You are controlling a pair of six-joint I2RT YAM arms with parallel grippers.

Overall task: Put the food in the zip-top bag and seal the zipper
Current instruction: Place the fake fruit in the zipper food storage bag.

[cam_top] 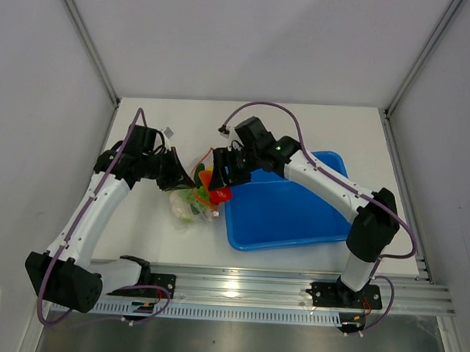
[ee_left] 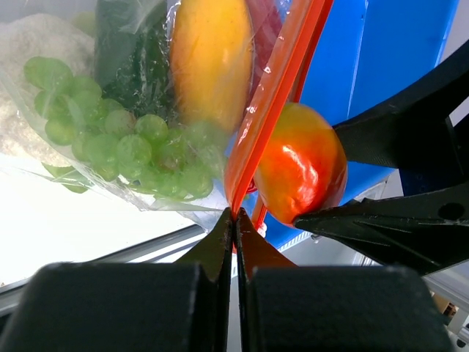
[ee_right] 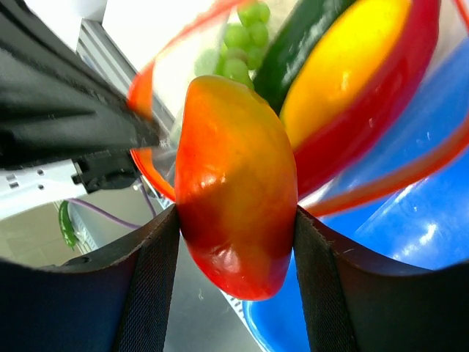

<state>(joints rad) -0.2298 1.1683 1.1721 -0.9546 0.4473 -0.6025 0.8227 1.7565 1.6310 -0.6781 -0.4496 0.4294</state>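
My left gripper [ee_left: 236, 220] is shut on the orange-red zipper [ee_left: 271, 95] of the clear zip-top bag [cam_top: 189, 207] and holds its mouth up. The bag holds green grapes [ee_left: 124, 139], a dark cucumber [ee_left: 135, 59], a yellow squash [ee_left: 209, 59], a red chili [ee_right: 381, 103] and white cauliflower [ee_left: 29, 73]. My right gripper [ee_right: 234, 220] grips the red tomato [ee_right: 234, 191] and holds it right at the bag's mouth, beside the zipper. In the top view the two grippers meet above the bag, left [cam_top: 187, 174] and right [cam_top: 219, 183].
The blue tray [cam_top: 295, 217] lies right of the bag, under my right arm. The table's front rail [cam_top: 239, 288] runs along the near edge. White walls enclose the table on three sides.
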